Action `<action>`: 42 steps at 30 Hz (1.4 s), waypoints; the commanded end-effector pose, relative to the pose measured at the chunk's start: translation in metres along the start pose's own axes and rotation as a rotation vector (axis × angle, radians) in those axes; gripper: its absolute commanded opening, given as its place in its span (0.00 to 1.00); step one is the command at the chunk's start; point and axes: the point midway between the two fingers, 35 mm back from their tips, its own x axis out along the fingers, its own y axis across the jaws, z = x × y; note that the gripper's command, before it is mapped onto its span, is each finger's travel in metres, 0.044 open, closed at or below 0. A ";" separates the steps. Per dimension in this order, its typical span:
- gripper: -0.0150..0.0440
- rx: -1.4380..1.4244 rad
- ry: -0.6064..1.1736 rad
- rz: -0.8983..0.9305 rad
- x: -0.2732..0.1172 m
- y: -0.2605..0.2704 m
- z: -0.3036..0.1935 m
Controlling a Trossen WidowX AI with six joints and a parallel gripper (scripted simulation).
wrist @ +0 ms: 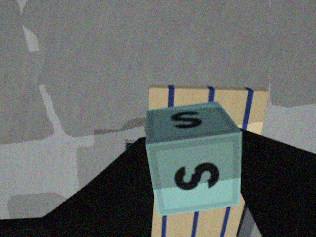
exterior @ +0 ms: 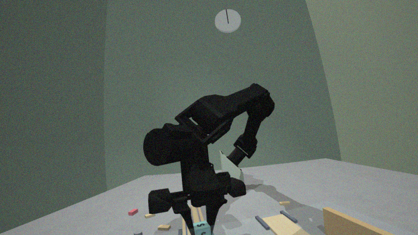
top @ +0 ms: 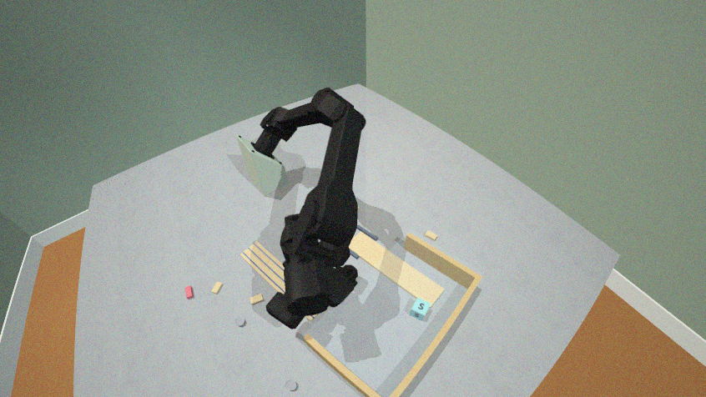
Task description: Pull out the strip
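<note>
My gripper [exterior: 202, 224] [wrist: 186, 142] is shut on a teal cube [exterior: 200, 226] [wrist: 197, 171] marked S. The cube appears slightly above a wooden strip with blue lines [top: 264, 264] [exterior: 196, 211] [wrist: 190, 224], near its end. In the top view the arm hides this cube and the fingertips. A second teal cube [top: 419, 309], also marked S, sits beside the end of a plain wooden strip [top: 395, 266] [exterior: 280, 222]. The plain strip lies flat, with dark rails [top: 367, 232] [exterior: 288, 216] at its far end.
Low wooden walls [top: 439, 335] [exterior: 350, 220] border the area around the plain strip. A red block [top: 189, 292] [exterior: 133, 212], a tan block [top: 256, 299] [exterior: 163, 227] and a grey disc [top: 240, 322] lie to the left. A pale green panel [top: 266, 175] [exterior: 231, 169] is at the back.
</note>
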 end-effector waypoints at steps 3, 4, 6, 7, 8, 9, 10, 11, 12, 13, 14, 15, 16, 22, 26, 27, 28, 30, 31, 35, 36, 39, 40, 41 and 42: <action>0.25 0.007 0.003 0.000 -0.014 0.007 -0.016; 0.25 0.007 0.003 0.000 -0.016 0.009 -0.019; 0.25 0.008 0.004 0.000 -0.020 0.013 -0.024; 0.25 0.009 0.004 0.001 -0.022 0.014 -0.027; 0.25 0.009 0.004 0.001 -0.025 0.016 -0.030; 0.25 0.010 0.004 0.001 -0.027 0.018 -0.032; 0.25 0.010 0.005 0.002 -0.029 0.020 -0.035; 0.25 0.011 0.005 0.002 -0.031 0.022 -0.038; 0.25 0.011 0.005 0.003 -0.033 0.024 -0.041; 0.25 0.012 0.005 0.003 -0.034 0.026 -0.043; 0.25 0.012 0.005 0.004 -0.035 0.027 -0.045; 0.25 0.012 0.005 0.004 -0.035 0.027 -0.045; 0.25 0.012 0.005 0.004 -0.035 0.027 -0.045; 0.25 0.013 0.006 0.004 -0.036 0.034 -0.056; 0.25 0.013 0.006 0.004 -0.037 0.041 -0.066; 0.25 0.014 0.006 0.004 -0.037 0.042 -0.069; 0.25 0.014 0.007 0.004 -0.037 0.044 -0.072; 0.25 0.014 0.007 0.004 -0.037 0.048 -0.077; 0.25 0.014 0.007 0.004 -0.037 0.049 -0.079; 0.25 0.015 0.007 0.004 -0.037 0.057 -0.090; 0.25 0.015 0.008 0.004 -0.037 0.059 -0.093; 0.25 0.015 0.008 0.005 -0.037 0.065 -0.101; 0.25 0.016 0.008 0.005 -0.036 0.067 -0.104; 0.25 0.016 0.008 0.005 -0.036 0.069 -0.107; 0.25 0.016 0.008 0.005 -0.036 0.071 -0.110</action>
